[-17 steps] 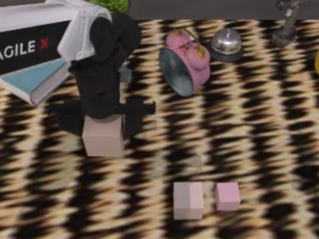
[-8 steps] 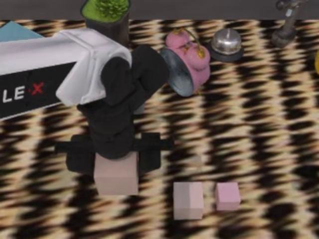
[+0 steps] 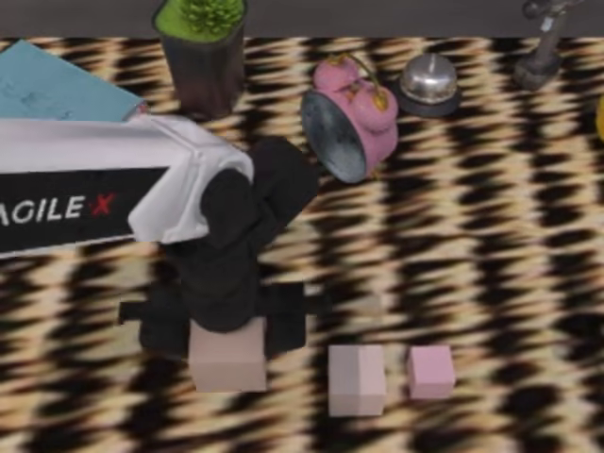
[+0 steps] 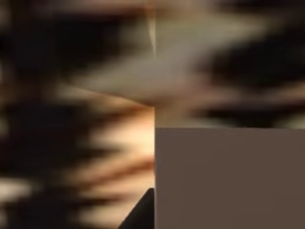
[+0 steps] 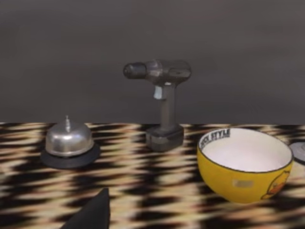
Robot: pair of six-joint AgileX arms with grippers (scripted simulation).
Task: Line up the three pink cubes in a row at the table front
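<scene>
My left gripper (image 3: 225, 328) is shut on the large dusty-pink cube (image 3: 228, 359) at the front left of the zebra-streaked table (image 3: 510, 283), its black fingers (image 3: 283, 321) pressed on both sides. In the left wrist view that cube (image 4: 228, 176) fills the lower right beside one dark fingertip (image 4: 143, 214). I cannot tell whether it rests on the table. To its right stand the medium pale pink cube (image 3: 357, 379) and the small brighter pink cube (image 3: 431, 371), close together. My right gripper (image 5: 93, 212) is out of the top view and shows only as a dark tip.
A pink alarm clock (image 3: 351, 118), a silver bell (image 3: 429, 83) and a drill (image 3: 543, 47) stand at the back. A potted green plant (image 3: 201, 52) and a blue book (image 3: 57, 90) are back left. A yellow bowl (image 5: 244, 164) sits far right.
My left arm has carried the large cube from mid-left toward the table front and slightly right, bringing it level with the other two cubes. Those two have not moved.
</scene>
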